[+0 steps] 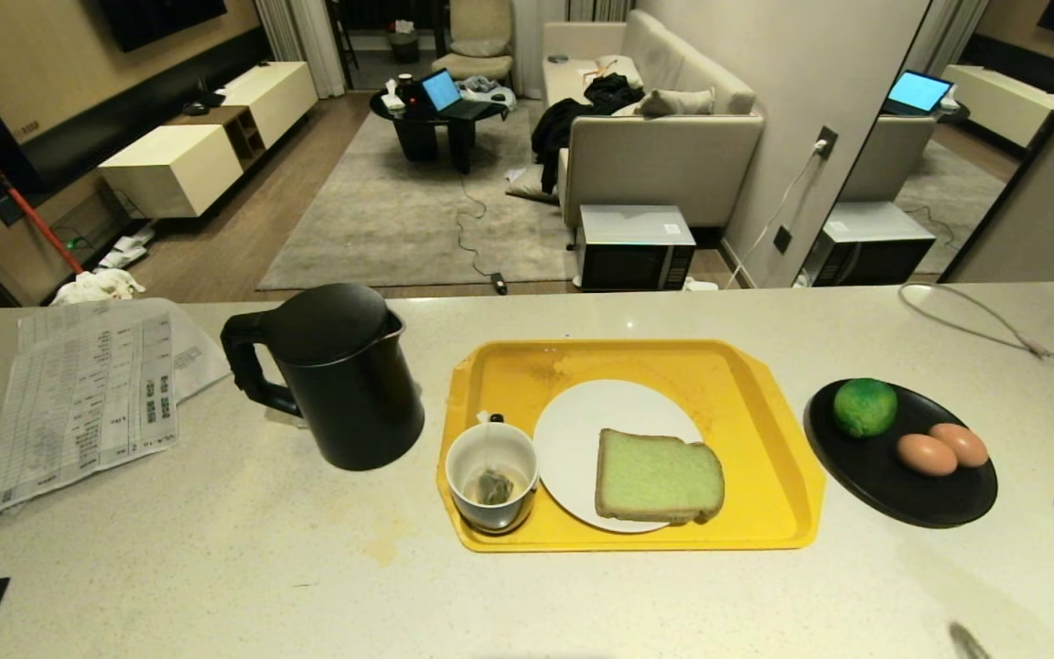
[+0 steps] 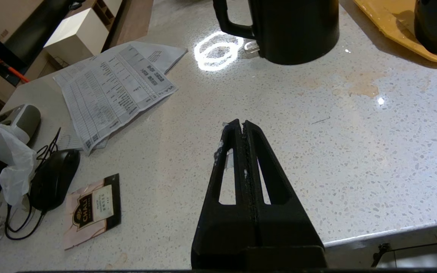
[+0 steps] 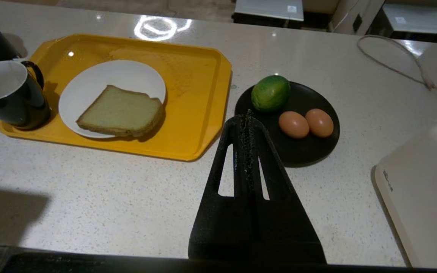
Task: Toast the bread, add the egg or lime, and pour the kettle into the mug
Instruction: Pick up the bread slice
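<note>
- Right gripper (image 3: 247, 115), fingers pressed together and holding nothing, hangs over the counter (image 1: 216, 549)
- Left gripper (image 2: 240, 124), also closed and empty, over bare counter
- Mug (image 1: 491, 476) and bread (image 1: 658, 476) on a white plate (image 1: 573, 430), both on the yellow tray (image 1: 765, 476) at centre
- Lime (image 1: 865, 406) and two eggs (image 1: 926, 454) on the black plate (image 1: 911, 499), right
- Kettle (image 1: 344, 375) left of the tray

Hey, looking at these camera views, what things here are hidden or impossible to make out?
- Kettle: lid shut in head view, so its contents are hidden; left wrist view cuts off its top.
- Paper sheets: print too small to read.
- White appliance: cut off by the frame edge in right wrist view.
- Mug: liquid level unclear around the tea bag.
</note>
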{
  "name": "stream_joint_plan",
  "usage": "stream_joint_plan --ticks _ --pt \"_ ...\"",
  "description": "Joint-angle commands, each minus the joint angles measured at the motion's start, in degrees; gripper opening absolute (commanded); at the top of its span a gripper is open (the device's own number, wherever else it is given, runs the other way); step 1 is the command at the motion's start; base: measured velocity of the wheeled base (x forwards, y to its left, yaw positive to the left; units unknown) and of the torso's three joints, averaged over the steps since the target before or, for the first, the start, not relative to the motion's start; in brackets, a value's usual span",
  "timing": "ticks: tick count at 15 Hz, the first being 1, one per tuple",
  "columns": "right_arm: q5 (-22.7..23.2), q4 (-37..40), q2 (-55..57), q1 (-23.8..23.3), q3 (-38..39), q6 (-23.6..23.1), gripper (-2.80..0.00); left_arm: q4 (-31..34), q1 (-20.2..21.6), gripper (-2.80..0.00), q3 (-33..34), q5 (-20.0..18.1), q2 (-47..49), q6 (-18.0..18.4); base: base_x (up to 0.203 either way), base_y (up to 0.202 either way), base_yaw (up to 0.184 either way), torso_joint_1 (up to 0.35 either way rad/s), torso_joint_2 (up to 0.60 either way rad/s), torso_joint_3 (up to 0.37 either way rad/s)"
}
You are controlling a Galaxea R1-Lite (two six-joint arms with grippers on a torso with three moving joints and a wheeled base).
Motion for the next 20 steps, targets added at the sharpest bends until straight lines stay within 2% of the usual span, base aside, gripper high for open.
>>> stream_joint_plan --ticks 1,4,7,9,11,12,13,15,18,20 --pt "1.75 3.31 17.3 1.09 -9.7 -0.03 -2.8 -0.01 0.02 -2.8 0.0 0.02 -0.04 0.07 0.0 0.0 0.0 0.0 0.0 0.0" --pt "6.32 13.5 30.64 3.21 -22.11 -0.07 -2.8 -0.1 0.02 -2.8 0.0 0.02 -0.04 0.07 0.0 0.0 0.0 0.0 0.0 0.0" --pt "12.46 29.49 41.32 3.9 -32.63 -1.33 -2.8 -0.01 0.02 -2.8 0.0 0.02 -0.04 0.07 0.0 0.0 0.0 0.0 0.0 0.0" --pt "15.08 33.9 47.32 4.08 -35.65 -1.76 -2.8 -0.01 0.02 -2.8 0.0 0.02 -0.04 0.07 0.0 0.0 0.0 0.0 0.0 0.0" --pt "15.76 34.91 52.17 4.15 -36.75 -1.62 -2.8 -0.01 0.02 -2.8 0.0 0.02 -0.04 0.07 0.0 0.0 0.0 0.0 0.0 0.0" --pt "15.87 35.13 54.28 4.16 -37.31 -1.46 -2.6 -0.01 0.02 -2.8 0.0 0.02 -0.04 0.07 0.0 0.0 0.0 0.0 0.0 0.0" --pt "15.92 35.22 55.94 4.17 -38.11 -1.25 0.0 -0.01 0.02 -2.8 0.0 0.02 -0.04 0.07 0.0 0.0 0.0 0.0 0.0 0.0" --pt "16.45 35.27 59.0 4.17 -40.02 -0.54 0.0 -0.01 0.02 -2.8 0.0 0.02 -0.04 0.07 0.0 0.0 0.0 0.0 0.0 0.0" --pt "20.55 35.19 64.33 4.36 -42.56 2.77 0.0 -0.01 0.02 -2.8 0.0 0.02 -0.04 0.07 0.0 0.0 0.0 0.0 0.0 0.0" --pt "21.4 35.2 67.53 5.22 -42.98 4.21 0.0 -0.08 0.02 -2.8 0.0 0.02 -0.04 0.07 0.0 0.0 0.0 0.0 0.0 0.0"
